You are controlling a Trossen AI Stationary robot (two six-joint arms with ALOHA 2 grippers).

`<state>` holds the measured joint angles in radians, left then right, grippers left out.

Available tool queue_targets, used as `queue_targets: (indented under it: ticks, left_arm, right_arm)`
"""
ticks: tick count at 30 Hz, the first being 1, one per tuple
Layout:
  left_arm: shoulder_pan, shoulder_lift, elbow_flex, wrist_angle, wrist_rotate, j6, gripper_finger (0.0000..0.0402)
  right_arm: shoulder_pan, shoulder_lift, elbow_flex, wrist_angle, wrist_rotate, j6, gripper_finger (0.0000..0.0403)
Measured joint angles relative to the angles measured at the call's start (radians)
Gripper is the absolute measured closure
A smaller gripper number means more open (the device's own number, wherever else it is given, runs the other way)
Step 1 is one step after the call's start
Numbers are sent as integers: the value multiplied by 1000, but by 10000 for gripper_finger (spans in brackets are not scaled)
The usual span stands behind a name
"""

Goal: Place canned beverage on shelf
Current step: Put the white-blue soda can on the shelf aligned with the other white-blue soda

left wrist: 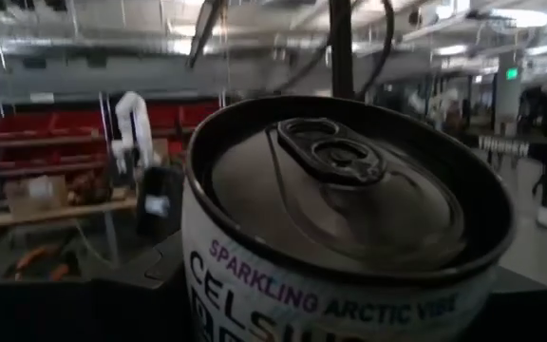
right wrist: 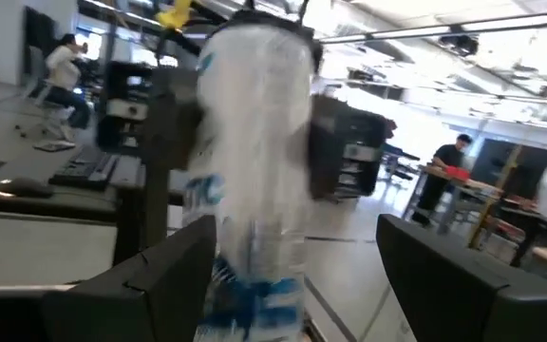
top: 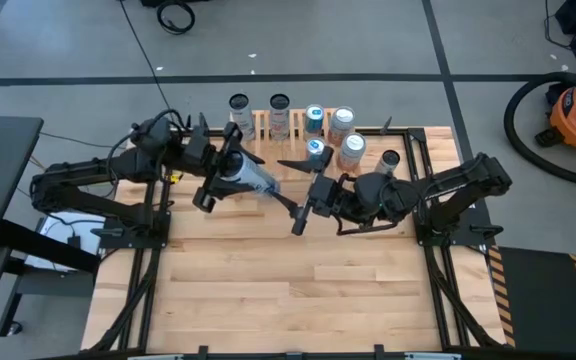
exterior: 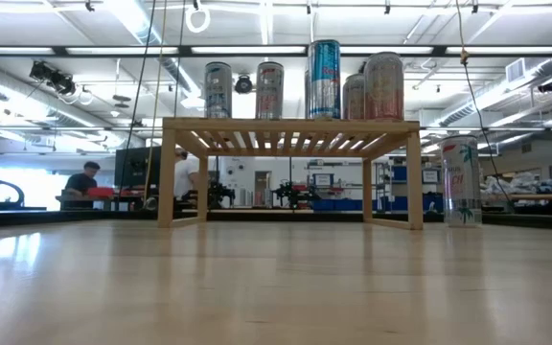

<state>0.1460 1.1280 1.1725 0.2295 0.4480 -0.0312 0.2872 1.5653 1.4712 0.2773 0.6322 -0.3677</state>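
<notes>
While the white can (top: 243, 176) is clamped upright in the left pincer (top: 230, 172), above the worktop (top: 298, 290) just near of the shelf (top: 298, 125) (already carrying several cans), the right pincer (top: 303, 212) is parted around nothing, apparently after a handover.

Left pincer (top: 230, 168) fingers hidden behind the can (left wrist: 349, 228), its label cut off

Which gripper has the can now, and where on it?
The left gripper grips the can around its body; the right gripper stands open, off it.
</notes>
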Motion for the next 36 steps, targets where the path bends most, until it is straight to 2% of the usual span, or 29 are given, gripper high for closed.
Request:
queue_targets:
  ticks: [8, 18, 26, 36]
  left_arm:
    - [80, -22, 1, -284, -10, 121, 150]
    - [205, -22, -4, -431, -41, 157, 149]
    - [326, -23, -111, -401, -36, 158, 148]
    - [423, -22, -250, -262, 16, 152, 148]
  right_arm:
    - [69, -44, -1, -6, 67, -89, 104]
    - [168, -153, -2, -85, 255, -174, 104]
    - [180, -219, -2, -207, 280, -161, 104]
    - [179, -217, -2, -320, 309, -154, 104]
